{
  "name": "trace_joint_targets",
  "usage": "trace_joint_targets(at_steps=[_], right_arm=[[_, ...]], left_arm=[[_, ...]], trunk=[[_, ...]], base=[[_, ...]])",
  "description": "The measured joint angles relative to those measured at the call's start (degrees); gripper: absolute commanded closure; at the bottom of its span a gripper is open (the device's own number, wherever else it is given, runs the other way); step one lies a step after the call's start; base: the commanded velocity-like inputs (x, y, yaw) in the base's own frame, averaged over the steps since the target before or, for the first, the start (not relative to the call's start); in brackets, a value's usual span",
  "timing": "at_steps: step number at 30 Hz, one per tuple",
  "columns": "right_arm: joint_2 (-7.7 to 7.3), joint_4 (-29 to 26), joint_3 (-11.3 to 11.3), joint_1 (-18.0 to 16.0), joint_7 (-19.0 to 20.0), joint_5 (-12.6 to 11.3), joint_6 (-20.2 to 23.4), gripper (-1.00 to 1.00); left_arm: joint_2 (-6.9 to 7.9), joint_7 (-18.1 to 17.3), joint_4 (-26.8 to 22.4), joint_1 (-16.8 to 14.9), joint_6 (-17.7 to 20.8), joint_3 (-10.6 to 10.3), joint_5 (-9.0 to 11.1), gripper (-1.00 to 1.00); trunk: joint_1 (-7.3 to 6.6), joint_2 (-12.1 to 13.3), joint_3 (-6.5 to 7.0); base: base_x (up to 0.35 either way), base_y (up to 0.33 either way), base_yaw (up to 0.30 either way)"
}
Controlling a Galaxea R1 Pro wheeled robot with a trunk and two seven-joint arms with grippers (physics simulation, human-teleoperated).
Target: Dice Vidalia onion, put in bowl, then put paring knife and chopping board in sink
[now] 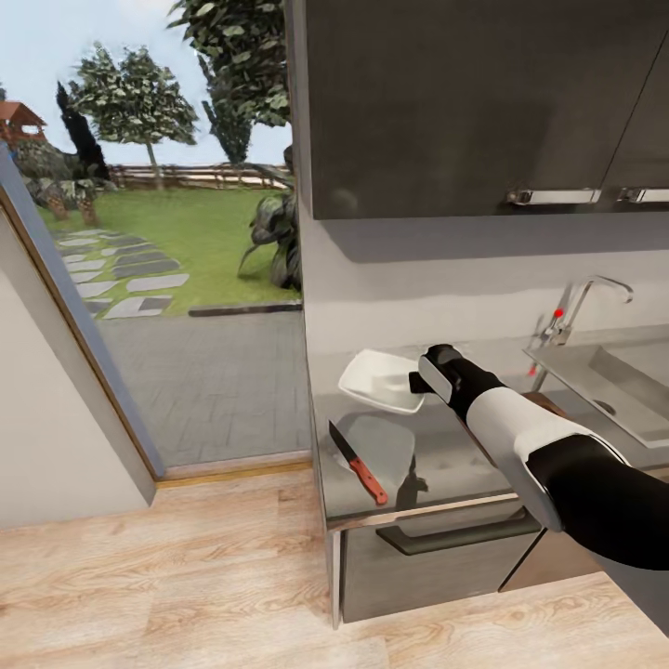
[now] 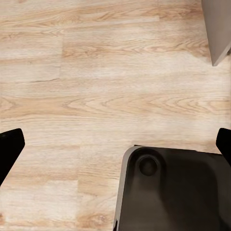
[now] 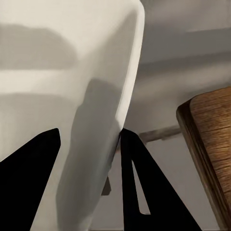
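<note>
Right claw (image 1: 420, 381) clamped on rim of shallow white squarish bowl (image 1: 383, 379), bowl tilted and lifted off glossy grey table (image 1: 437, 465) near its left end; in right wrist view, black fingers (image 3: 137, 192) astride white bowl wall (image 3: 72, 96), one each side. Small paring knife with red-orange handle and dark pointed blade (image 1: 358, 462) flat on table near front edge, just below bowl, apart from it. Brown wooden chopping board, one rounded corner seen (image 3: 211, 139) in right wrist view, just beside bowl; in head view mostly hidden behind right forearm, sliver visible (image 1: 548, 403). Steel sink (image 1: 604, 376) with chrome tap (image 1: 581, 311) at right of table. Dark charcoal upper cabinets (image 1: 465, 102) above, garden through glass at left. Left claw (image 2: 115, 144) splayed apart, holding nothing, black fingertips (image 2: 9, 144) at frame edges over light wood floor (image 2: 96, 72) and dark robot base (image 2: 173, 192). No legible writing or labels anywhere.
</note>
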Motion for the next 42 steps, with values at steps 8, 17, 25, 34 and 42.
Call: trace_joint_targets(at_steps=[8, 17, 25, 34, 42], right_arm=[[0.40, 0.1, 0.1, 0.0, 0.1, 0.0, 1.9, 1.00], [0.51, 2.0, 0.1, 0.0, 0.1, 0.2, 1.8, 1.00], [0.51, 3.9, 0.2, 0.0, 0.2, 0.2, 1.8, 1.00], [0.63, 4.8, 0.1, 0.0, 0.4, 0.2, 1.7, 1.00], [0.63, 5.0, 0.2, 0.0, 0.5, 0.2, 1.6, 1.00]], left_arm=[[0.00, 0.0, 0.0, 0.0, 0.0, 0.0, 0.0, -1.00], [0.00, 0.0, 0.0, 0.0, 0.0, 0.0, 0.0, -1.00], [0.00, 0.0, 0.0, 0.0, 0.0, 0.0, 0.0, -1.00], [0.00, 0.0, 0.0, 0.0, 0.0, 0.0, 0.0, -1.00], [-0.02, 0.0, 0.0, 0.0, 0.0, 0.0, 0.0, -1.00]], trunk=[[0.00, 0.0, 0.00], [-0.02, 0.0, 0.00], [0.00, 0.0, 0.00], [0.00, 0.0, 0.00], [0.00, 0.0, 0.00]], base=[[0.000, 0.000, 0.000], [0.116, 0.039, 0.000], [0.047, 0.015, 0.000], [0.000, 0.000, 0.000], [0.000, 0.000, 0.000]])
